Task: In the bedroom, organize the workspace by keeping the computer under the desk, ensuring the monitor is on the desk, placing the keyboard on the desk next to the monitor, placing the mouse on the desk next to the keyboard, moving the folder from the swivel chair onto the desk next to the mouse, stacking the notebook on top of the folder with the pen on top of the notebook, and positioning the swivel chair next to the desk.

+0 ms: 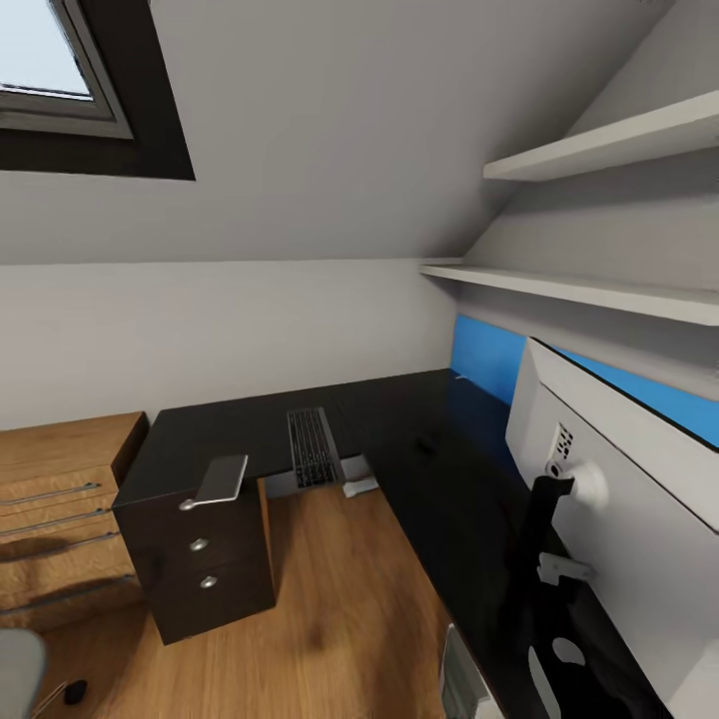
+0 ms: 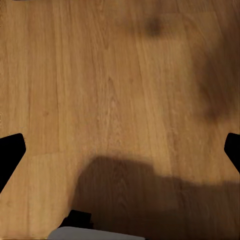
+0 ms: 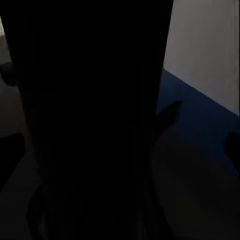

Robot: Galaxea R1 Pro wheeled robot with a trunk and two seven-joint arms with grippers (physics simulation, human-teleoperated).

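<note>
The desk (image 1: 399, 429) runs along the far wall and down the right in the head view. The keyboard (image 1: 311, 446) lies on it at the inner corner, its near end over the edge. The monitor (image 1: 624, 469) stands at the right, pale back toward me. Against that back rises a black upright (image 1: 544, 529); I cannot tell stand from arm there. A small dark thing, perhaps the mouse (image 1: 426, 442), lies on the desk. A grey corner of the swivel chair (image 1: 18, 667) shows at the bottom left. My left gripper (image 2: 120, 150) hangs open over bare wood floor. My right gripper (image 3: 120, 150) is open with a broad black upright (image 3: 95, 115) close before it.
A flat pale grey slab (image 1: 222, 477) lies on the desk above the black drawers (image 1: 205, 559). A low light-wood cabinet (image 1: 60, 499) stands to the left. A grey box (image 1: 350, 471) sits under the desk. Two wall shelves (image 1: 589, 290) hang above the monitor. Wood floor (image 1: 340, 599) lies between.
</note>
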